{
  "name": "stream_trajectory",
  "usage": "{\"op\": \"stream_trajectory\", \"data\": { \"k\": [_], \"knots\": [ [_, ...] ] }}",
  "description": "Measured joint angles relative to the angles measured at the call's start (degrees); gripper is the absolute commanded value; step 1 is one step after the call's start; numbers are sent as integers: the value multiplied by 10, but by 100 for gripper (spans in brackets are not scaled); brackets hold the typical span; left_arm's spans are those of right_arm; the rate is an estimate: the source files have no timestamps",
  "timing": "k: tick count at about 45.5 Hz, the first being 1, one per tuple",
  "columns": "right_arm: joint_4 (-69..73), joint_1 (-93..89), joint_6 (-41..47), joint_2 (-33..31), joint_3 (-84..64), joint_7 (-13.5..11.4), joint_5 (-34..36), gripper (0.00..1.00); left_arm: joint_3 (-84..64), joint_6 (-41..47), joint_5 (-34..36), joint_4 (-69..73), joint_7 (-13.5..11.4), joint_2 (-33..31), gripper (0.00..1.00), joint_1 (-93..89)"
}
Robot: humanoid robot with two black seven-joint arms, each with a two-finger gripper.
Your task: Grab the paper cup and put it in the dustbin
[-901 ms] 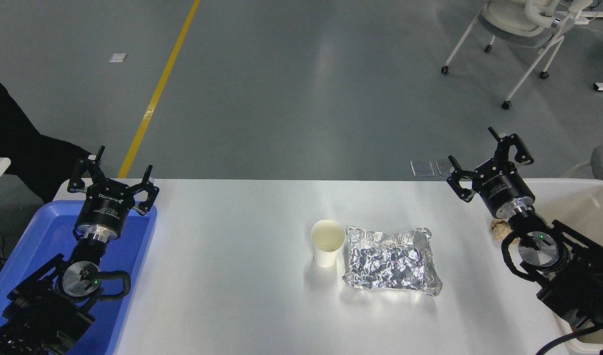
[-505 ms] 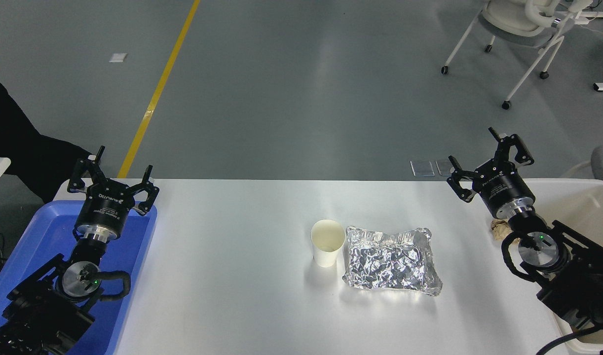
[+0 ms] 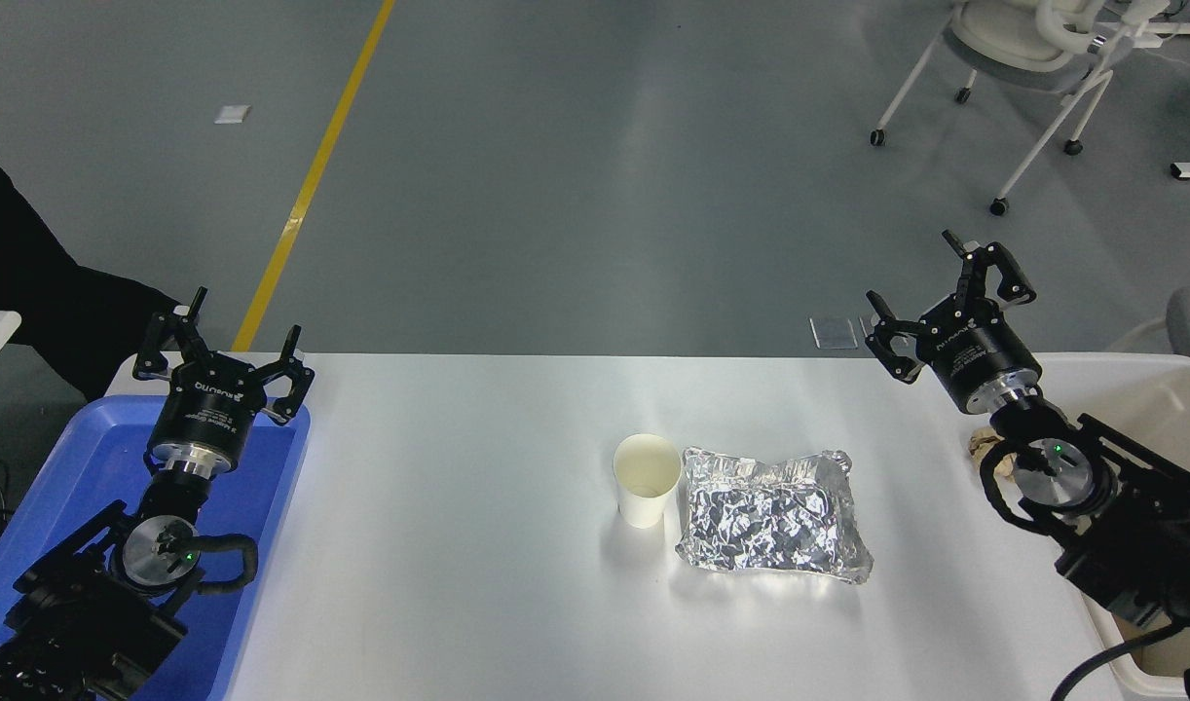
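Note:
The small white paper cup [image 3: 646, 480] stands upright near the middle of the white table [image 3: 439, 545], its mouth open and nothing inside. The off-white dustbin [image 3: 1155, 399] sits at the table's right edge, mostly behind my right arm. My right gripper [image 3: 939, 302] hangs open over the table's far right edge, well to the right of the cup and holding nothing. My left gripper [image 3: 223, 347] is parked open over the blue tray at the lower left.
A crumpled silver foil packet [image 3: 772, 514] lies just right of the cup, almost touching it. A crumpled brown paper ball [image 3: 983, 444] peeks out behind my right wrist. The shallow blue tray [image 3: 264, 467] lies under the left arm. A wheeled chair [image 3: 1033, 58] stands on the floor beyond.
My right gripper has risen and shifted a little to the left and away from me. The cup, the foil packet and the left arm have not moved.

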Motion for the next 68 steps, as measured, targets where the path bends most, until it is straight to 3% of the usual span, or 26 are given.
{"op": "stream_trajectory", "data": {
  "k": [18, 41, 68],
  "knots": [
    [66, 189, -23, -43, -290, -1, -48, 100, 0, 1, 0, 0, -1, 0, 100, 1],
    [293, 481, -29, -88, -660, 0, -129, 100, 0, 1, 0, 0, -1, 0, 100, 1],
    [517, 712, 5, -88, -888, 3, -166, 100, 0, 1, 0, 0, -1, 0, 100, 1]
  ]
}}
